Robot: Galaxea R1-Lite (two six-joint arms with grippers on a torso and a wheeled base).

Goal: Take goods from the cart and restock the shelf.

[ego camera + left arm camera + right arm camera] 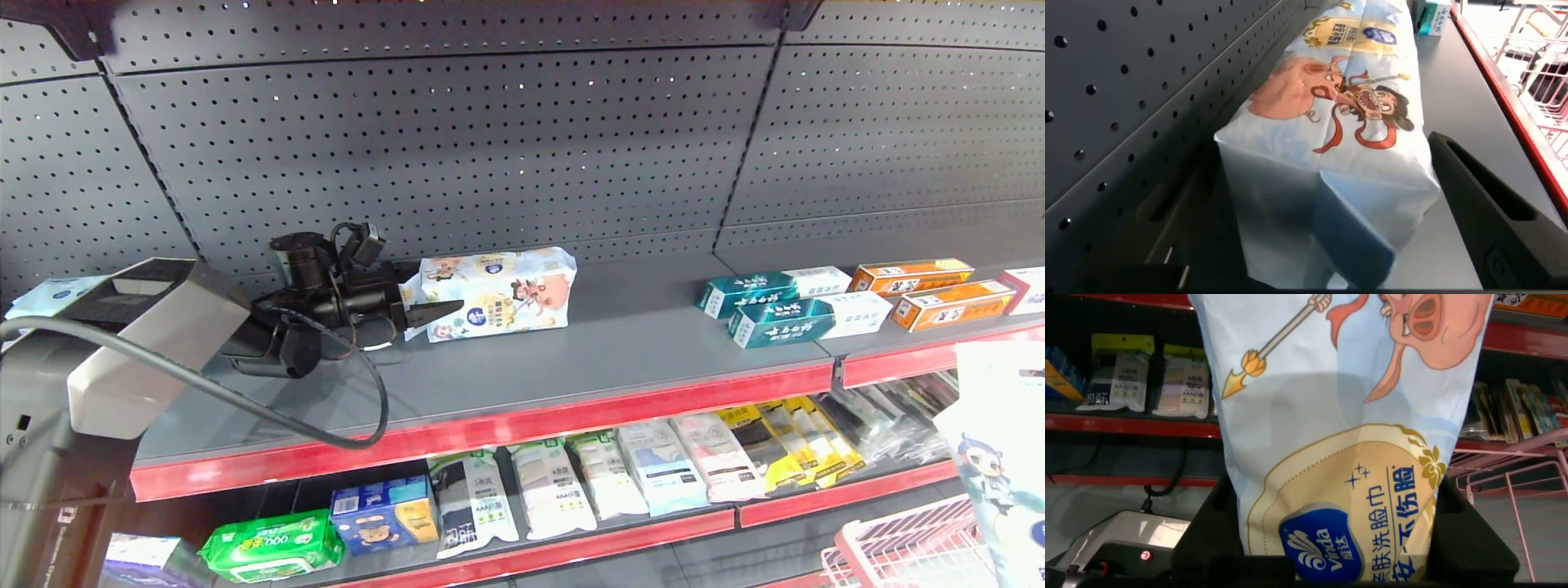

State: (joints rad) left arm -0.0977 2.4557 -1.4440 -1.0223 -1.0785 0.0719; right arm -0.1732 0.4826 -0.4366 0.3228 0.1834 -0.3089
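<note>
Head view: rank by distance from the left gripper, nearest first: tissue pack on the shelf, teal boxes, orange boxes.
1. Tissue pack: right at the left gripper, on the upper shelf.
2. Teal boxes: farther to the right on the same shelf.
3. Orange boxes: farthest, just right of the teal ones.

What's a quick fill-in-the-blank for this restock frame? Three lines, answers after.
1. The left claw sits at the end of the tissue pack on the shelf, its jaws ____.
2. The right claw is ____ on a second pack.
3. Between the tissue pack and the orange boxes lie ____ teal boxes.

Answers: open; shut; two
</note>
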